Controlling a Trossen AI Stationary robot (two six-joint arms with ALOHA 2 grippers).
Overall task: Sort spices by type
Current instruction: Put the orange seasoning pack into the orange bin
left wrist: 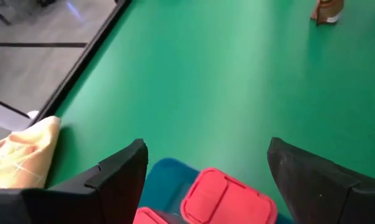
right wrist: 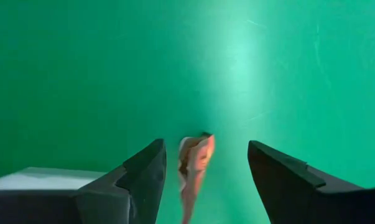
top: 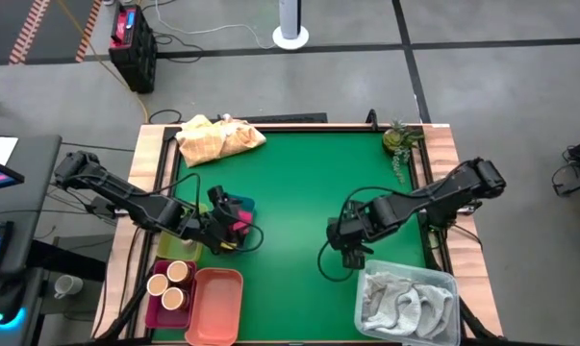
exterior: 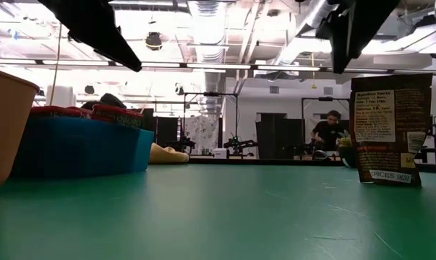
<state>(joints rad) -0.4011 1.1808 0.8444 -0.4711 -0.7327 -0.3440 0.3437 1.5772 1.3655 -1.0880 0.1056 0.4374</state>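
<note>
The right gripper (right wrist: pixel 203 171) hangs over the green tabletop (top: pixel 290 192) with its two dark fingers (right wrist: pixel 134 180) spread apart, and between them, clear of both, stands a small brown spice packet (right wrist: pixel 195 163) upright on the mat. In the overhead view this gripper (top: pixel 352 252) sits toward the right front of the tabletop, just beside a clear bin (top: pixel 448 288) that holds a grey-white towel (top: pixel 400 306). From table height the brown packet (exterior: pixel 390 130) stands alone on the green surface, printed label facing the camera, with the dark gripper parts above it. The left gripper (left wrist: pixel 206 174) is also open, its fingers (left wrist: pixel 115 177) wide on either side of a pink-red packet (left wrist: pixel 227 199) that lies in a blue tray (left wrist: pixel 168 171) beneath it, not pinched. Overhead, the left gripper (top: pixel 222 231) hovers at that blue tray (top: pixel 245 206) on the left side of the tabletop. In front of it sit three round jars with tan lids (top: pixel 169 284) in a magenta tray (top: pixel 155 309), next to a salmon-coloured tray (top: pixel 217 306). A yellow cloth (top: pixel 217 139) lies bunched at the far left corner, and a small plant (top: pixel 397 139) stands at the far right corner. Beyond the tabletop, a person (exterior: pixel 327 132) is visible in the room.
</note>
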